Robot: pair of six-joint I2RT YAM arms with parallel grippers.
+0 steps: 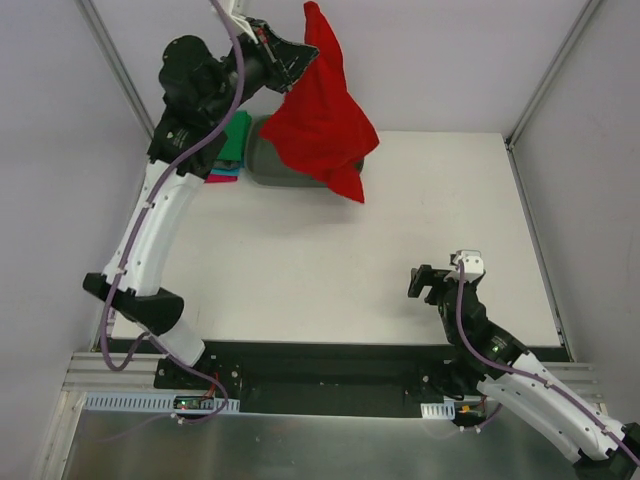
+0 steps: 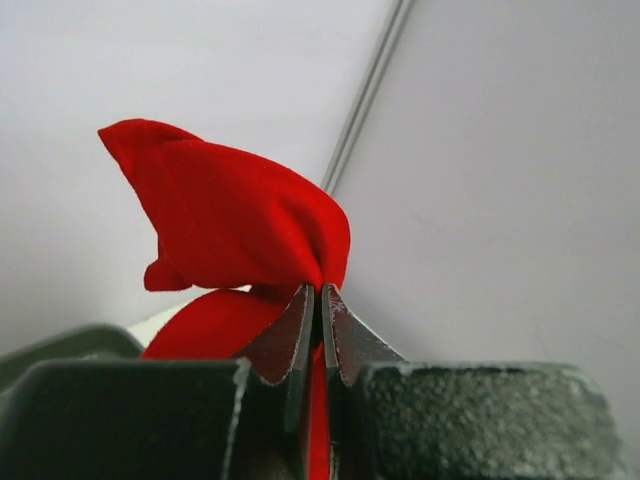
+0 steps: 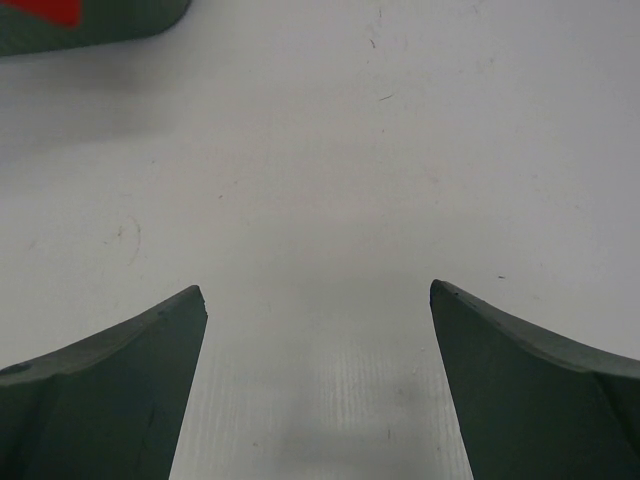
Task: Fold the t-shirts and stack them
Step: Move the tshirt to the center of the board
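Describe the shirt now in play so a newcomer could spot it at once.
Look to the table's far left corner, where the left gripper hangs high by the tub. From it hangs the red shirt. It alone is unfolded and airborne; the folded shirts lie stacked beside the tub.

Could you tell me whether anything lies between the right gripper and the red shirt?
Nothing visible does: the table is bare between the open right gripper and the red shirt, which the left gripper holds up over the grey tub.
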